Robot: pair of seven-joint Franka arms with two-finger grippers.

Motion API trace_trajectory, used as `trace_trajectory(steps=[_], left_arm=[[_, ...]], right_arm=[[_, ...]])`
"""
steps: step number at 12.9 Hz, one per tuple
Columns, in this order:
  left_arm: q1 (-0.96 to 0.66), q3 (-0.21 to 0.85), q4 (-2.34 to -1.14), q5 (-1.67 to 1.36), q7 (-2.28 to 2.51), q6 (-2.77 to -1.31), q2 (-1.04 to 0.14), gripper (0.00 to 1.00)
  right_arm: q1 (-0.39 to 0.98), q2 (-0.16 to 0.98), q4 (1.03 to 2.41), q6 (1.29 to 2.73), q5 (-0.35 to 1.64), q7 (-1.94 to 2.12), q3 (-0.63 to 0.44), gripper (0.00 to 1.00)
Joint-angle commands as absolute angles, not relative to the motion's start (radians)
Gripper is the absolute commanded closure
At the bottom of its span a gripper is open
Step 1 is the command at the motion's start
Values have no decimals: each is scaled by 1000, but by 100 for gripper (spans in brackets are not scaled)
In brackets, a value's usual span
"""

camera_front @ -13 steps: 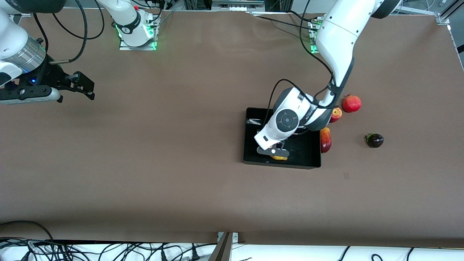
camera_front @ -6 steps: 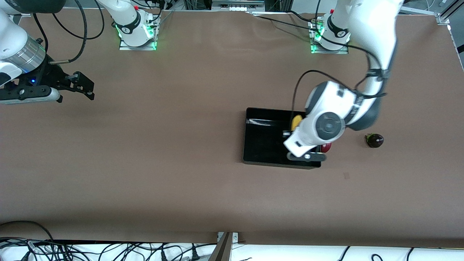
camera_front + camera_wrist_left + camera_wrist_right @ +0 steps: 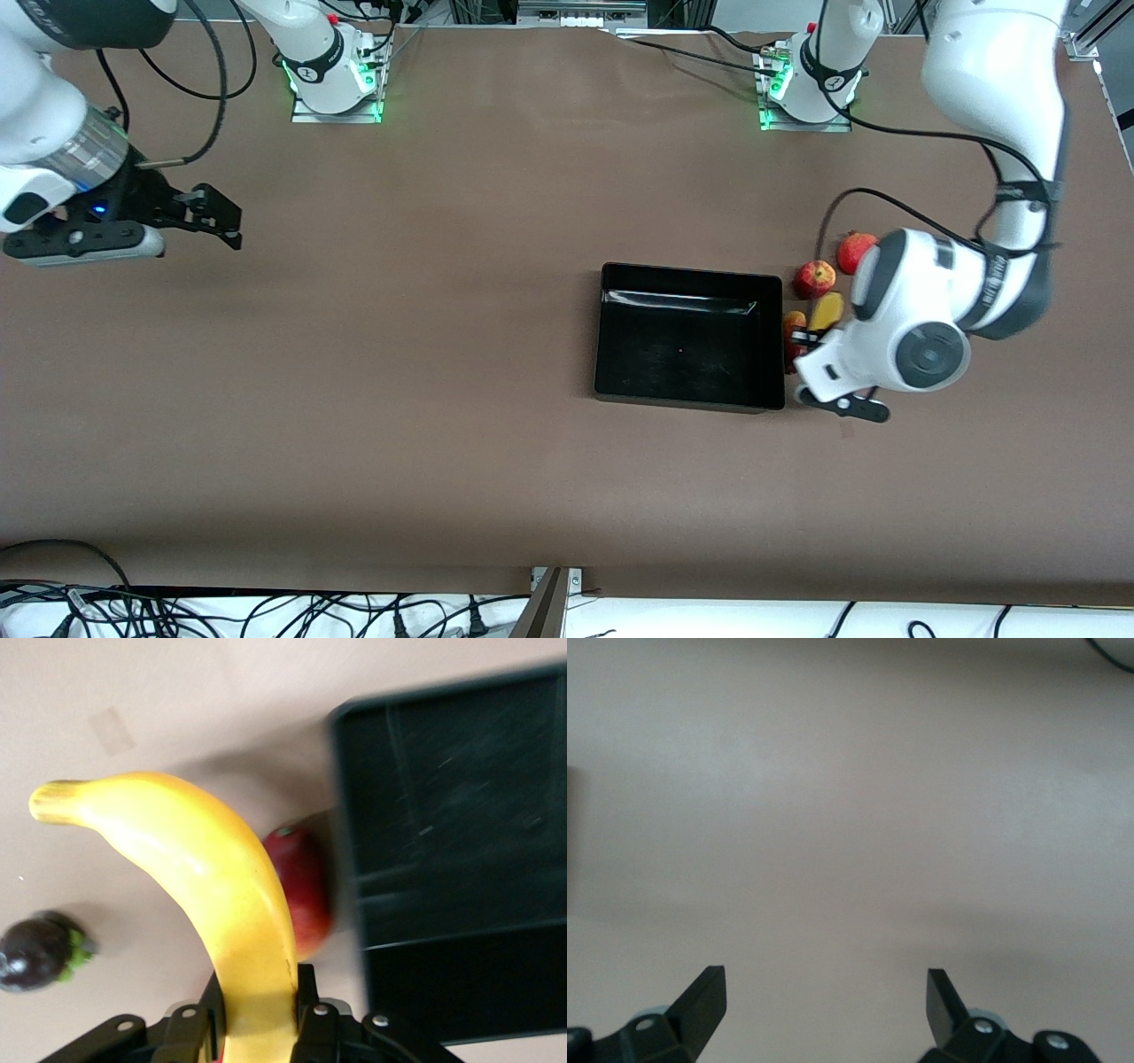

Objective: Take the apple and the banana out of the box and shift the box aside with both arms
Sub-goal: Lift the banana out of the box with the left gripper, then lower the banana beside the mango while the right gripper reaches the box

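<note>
Front view shows the long curved yellow banana (image 3: 827, 313) clamped in the left arm's black two-finger gripper (image 3: 804, 338), up in the air over the strip of brown table (image 3: 443, 425) just beside the shallow black rectangular open-top box (image 3: 689, 338), at the left arm's end of it. The box looks empty. The small round red apple with yellowish patches (image 3: 814, 278) already sits on the table near the box's corner, beside the larger red pomegranate (image 3: 854, 251), which the left arm partly hides.

Main risk, as I judge it: the banana comes down on the elongated red-and-yellow mango-like fruit (image 3: 301, 890) lying right against the box wall. In the left wrist view that fruit sits directly under the banana (image 3: 208, 895), so a release here could leave the banana rolling off it, back toward the box or against it. Crowded fruit beside that wall could also hinder the 2-arm push later. A dark purple round fruit with a green stem (image 3: 40, 950) lies well apart.

The banana looks smooth and evenly yellow, with a duller stem tip, gripped near 1 end so most of its length sticks out unsupported; it could swing or slip.

The right gripper (image 3: 215, 215) waits with fingers spread wide and empty over bare table at the right arm's end.
</note>
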State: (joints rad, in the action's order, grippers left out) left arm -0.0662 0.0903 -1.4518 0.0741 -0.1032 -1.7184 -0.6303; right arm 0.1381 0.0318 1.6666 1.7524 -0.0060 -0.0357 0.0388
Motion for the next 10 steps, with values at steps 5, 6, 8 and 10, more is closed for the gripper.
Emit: trace_trajectory(steps=[5,6,8,10], left_arm=[[64,103,-1715,167,-304,-2096,-635,85],[63,103,-1720,169,-307,-2115,-637,50],[60,109,-1712,172,-360,-2111,-626,0],[66,112,-1691,160,-376,-2073,-586,0]], right_arm=[[313,133,1654,1750,5,-107,38,0],[330,161,1652,1755,15,-162,40,0],[412,251,1605,1796,25,-263,38,0],[486,354,1537,1857,34,-410,38,0]])
